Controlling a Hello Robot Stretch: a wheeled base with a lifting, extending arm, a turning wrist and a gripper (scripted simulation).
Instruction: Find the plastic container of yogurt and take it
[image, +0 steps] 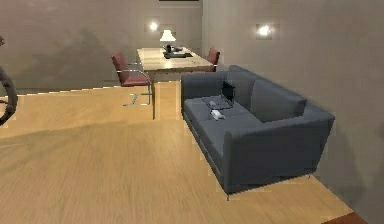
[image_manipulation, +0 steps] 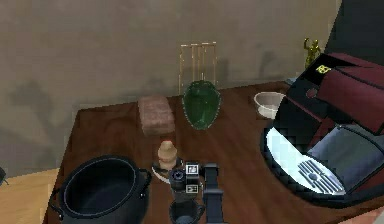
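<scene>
In the arm side view a small tan and white thing (image_manipulation: 167, 152) stands on the dark wooden table (image_manipulation: 110, 130), near the middle of the part in view. It is too small to name. My gripper (image_manipulation: 165, 171) shows just below it, left of the arm's two white squares. With that thing standing on the table at the gripper's far end, I cannot tell whether the gripper holds anything.
A black pot (image_manipulation: 100, 187) sits left of the arm. Farther out stand a brown block (image_manipulation: 158, 113), a green glass vessel (image_manipulation: 201, 102) and a white bowl (image_manipulation: 270, 102); a large black and red appliance (image_manipulation: 330, 120) stands at the right. The forward view has a blue-grey sofa (image: 265, 130), a wooden table (image: 175, 62) and red chairs (image: 130, 72).
</scene>
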